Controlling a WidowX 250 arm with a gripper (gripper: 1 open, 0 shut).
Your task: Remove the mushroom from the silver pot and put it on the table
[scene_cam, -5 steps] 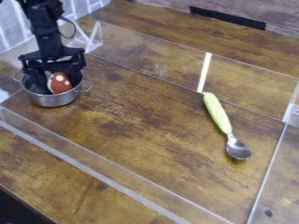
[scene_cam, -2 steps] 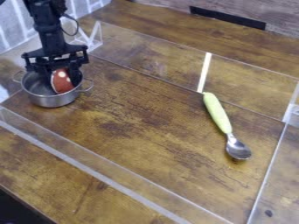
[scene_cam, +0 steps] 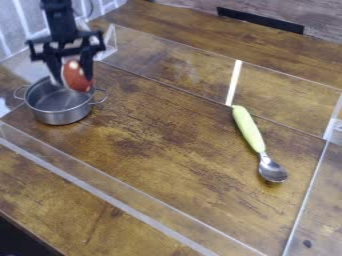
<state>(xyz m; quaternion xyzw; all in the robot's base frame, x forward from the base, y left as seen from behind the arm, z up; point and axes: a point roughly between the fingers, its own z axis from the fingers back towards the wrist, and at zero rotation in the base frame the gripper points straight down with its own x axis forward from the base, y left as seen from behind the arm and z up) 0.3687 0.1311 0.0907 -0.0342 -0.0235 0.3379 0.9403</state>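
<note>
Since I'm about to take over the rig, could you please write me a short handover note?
Jaws: shut on the mushroom, held up just above the silver pot.
Pot: on the table, at the left of the view.
Spoon: on the table, to the right.
Done: mushroom grasped and lifted.
Left: move it clear of the pot, set it on the table, release.

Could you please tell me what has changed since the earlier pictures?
The gripper has closed on the mushroom and lifted it up out of the silver pot. The pot and the spoon stayed where they were.
</note>
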